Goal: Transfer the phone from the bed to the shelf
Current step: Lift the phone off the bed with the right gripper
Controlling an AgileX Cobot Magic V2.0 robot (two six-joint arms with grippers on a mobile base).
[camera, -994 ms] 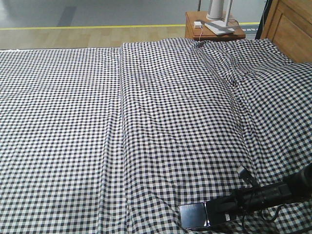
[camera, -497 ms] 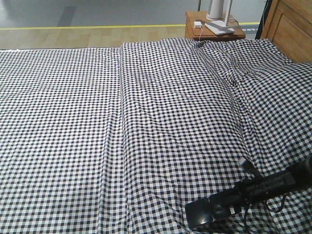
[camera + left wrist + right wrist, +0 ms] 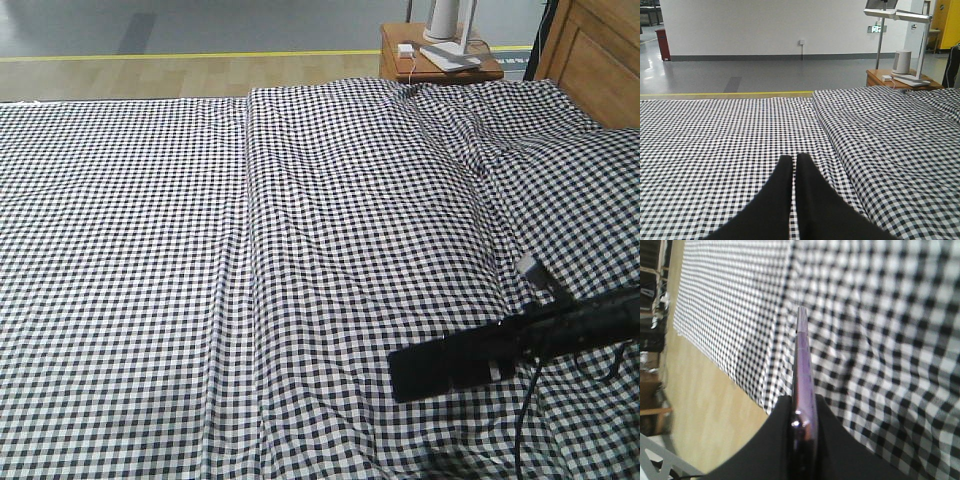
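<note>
The phone [image 3: 420, 370], a flat black slab, hangs above the bed [image 3: 300, 250] near its front right, held level at one end by my right gripper [image 3: 480, 358], which is shut on it. In the right wrist view the phone [image 3: 803, 365] shows edge-on with a pinkish rim, clamped between the two black fingers [image 3: 785, 435] of the right gripper [image 3: 803, 407]. My left gripper [image 3: 793, 162] is shut with nothing in it, low over the checked cloth of the bed [image 3: 715, 135]. The shelf is at the bed's far right.
The small brown shelf with a white lamp base and charger stands at the bed's far right. A wooden headboard [image 3: 595, 55] rises at the right edge. Wood floor [image 3: 120, 75] lies beyond the bed.
My right gripper has lifted the phone off the bed cloth and carried it up and slightly right; the arm now runs more level.
</note>
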